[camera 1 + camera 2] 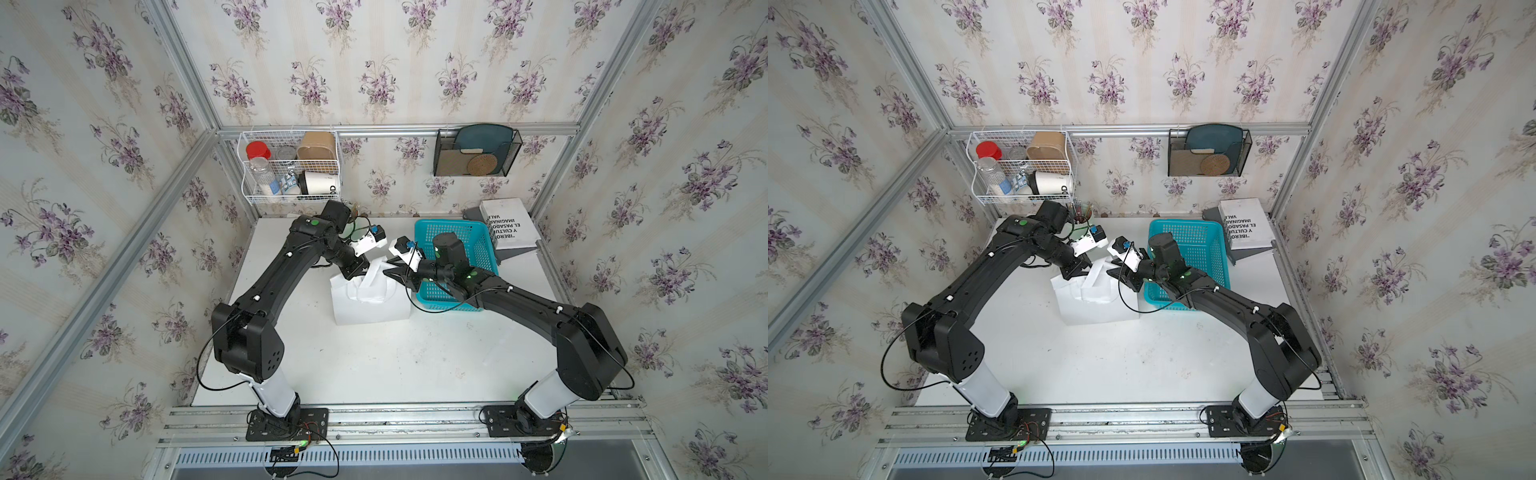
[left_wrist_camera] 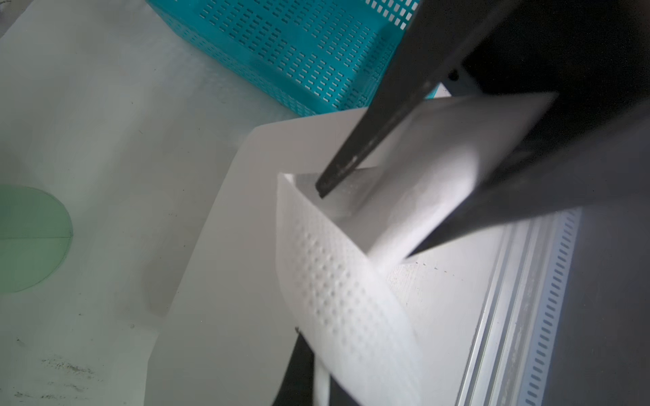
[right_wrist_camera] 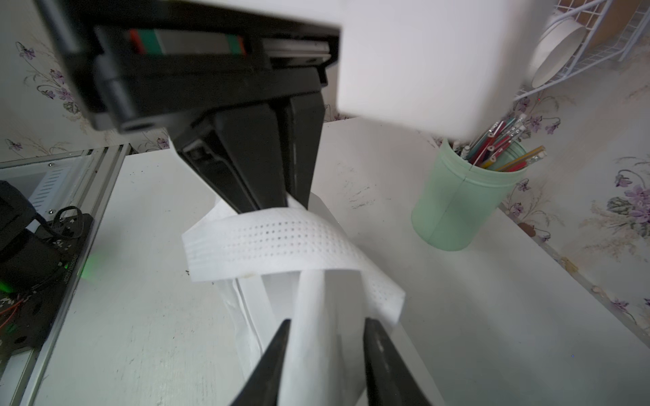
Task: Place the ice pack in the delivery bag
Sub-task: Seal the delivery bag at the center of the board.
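Note:
The white delivery bag (image 1: 365, 305) stands mid-table, next to the turquoise basket (image 1: 451, 226). My left gripper (image 1: 360, 271) comes in from the bag's left and is shut on one perforated white loop handle (image 3: 281, 242); its black fingers (image 3: 267, 189) pinch that strap from above. My right gripper (image 3: 325, 351) reaches from the basket side, its jaws closing on the other white handle (image 3: 316, 316), which fills the space between them. In the left wrist view the strap (image 2: 337, 291) runs up from my left gripper (image 2: 320, 381). The ice pack is out of view.
A mint cup of pencils (image 3: 457, 204) stands at the back by the wall. A white book (image 1: 509, 222) leans on a stand at the back right. A wire basket of jars (image 1: 291, 166) and a black holder (image 1: 476, 151) hang on the back wall.

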Controlling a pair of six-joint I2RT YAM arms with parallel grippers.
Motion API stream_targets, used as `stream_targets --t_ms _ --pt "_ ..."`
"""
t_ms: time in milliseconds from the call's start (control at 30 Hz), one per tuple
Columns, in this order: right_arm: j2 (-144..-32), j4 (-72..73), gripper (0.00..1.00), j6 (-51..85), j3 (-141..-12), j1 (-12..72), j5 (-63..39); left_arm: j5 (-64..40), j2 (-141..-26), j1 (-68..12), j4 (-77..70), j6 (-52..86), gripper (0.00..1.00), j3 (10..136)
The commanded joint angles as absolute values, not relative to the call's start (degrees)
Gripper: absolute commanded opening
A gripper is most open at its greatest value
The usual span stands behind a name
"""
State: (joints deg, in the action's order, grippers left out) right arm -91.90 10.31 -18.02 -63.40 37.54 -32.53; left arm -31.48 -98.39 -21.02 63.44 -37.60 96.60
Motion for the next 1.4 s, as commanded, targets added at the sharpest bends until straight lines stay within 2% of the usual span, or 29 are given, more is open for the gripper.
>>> stream_targets --t_ms 0,33,200,333,467,600,667,833,967,1067,1167,1267,1367 --pt "-91.6 10.5 0.07 -17.7 -63.9 36.8 -37.0 -34.8 -98.0 -20.9 64.4 -40.0 0.0 96.1" --pt "-91.5 10.9 0.0 -17.0 -63.8 36.0 -39.1 -34.8 -97.8 -20.7 64.5 -40.6 0.0 95.8" --pt "-89.7 16.7 0.0 -11.3 -59.5 26.9 -53.3 -40.0 -95.0 -17.5 64.9 -45.7 0.0 92.3" --pt "-90.5 16.9 0.0 -12.1 -60.2 26.6 -58.8 -44.3 -94.2 -17.0 64.3 -47.5 0.0 90.7" --pt "-90.9 17.2 0.0 -12.7 -60.4 27.5 -59.4 -45.2 -96.0 -17.0 64.9 -46.9 0.01 93.7" --pt "-91.0 16.9 0.0 -13.9 -59.5 27.6 -57.0 -43.6 -93.0 -16.6 61.8 -42.7 0.58 96.5" --pt "-91.3 17.3 0.0 -14.1 -59.1 27.5 -56.5 -42.6 -89.7 -15.7 60.1 -42.3 0.65 96.5" --pt "-91.9 19.8 0.0 -13.1 -57.7 27.5 -56.0 -46.6 -82.1 -8.8 59.4 -43.7 0.66 90.2" --pt "-92.2 20.8 0.0 -12.7 -57.8 27.6 -55.8 -46.8 -79.2 -10.3 59.2 -45.4 0.68 83.9" --pt "-92.4 21.2 0.0 -12.6 -58.1 27.6 -55.7 -38.4 -80.1 -12.9 56.7 -45.0 0.68 81.5" --pt "-92.4 20.9 0.0 -12.8 -58.1 27.7 -55.7 -34.9 -82.5 -13.1 53.8 -44.4 0.68 81.9" --pt "-92.2 20.6 0.0 -13.1 -58.0 27.8 -55.5 -35.3 -85.3 -13.1 53.4 -44.7 0.67 84.4" --pt "-92.1 20.2 0.0 -13.5 -58.1 28.2 -55.2 -38.7 -88.7 -13.5 54.8 -45.5 0.62 87.1"
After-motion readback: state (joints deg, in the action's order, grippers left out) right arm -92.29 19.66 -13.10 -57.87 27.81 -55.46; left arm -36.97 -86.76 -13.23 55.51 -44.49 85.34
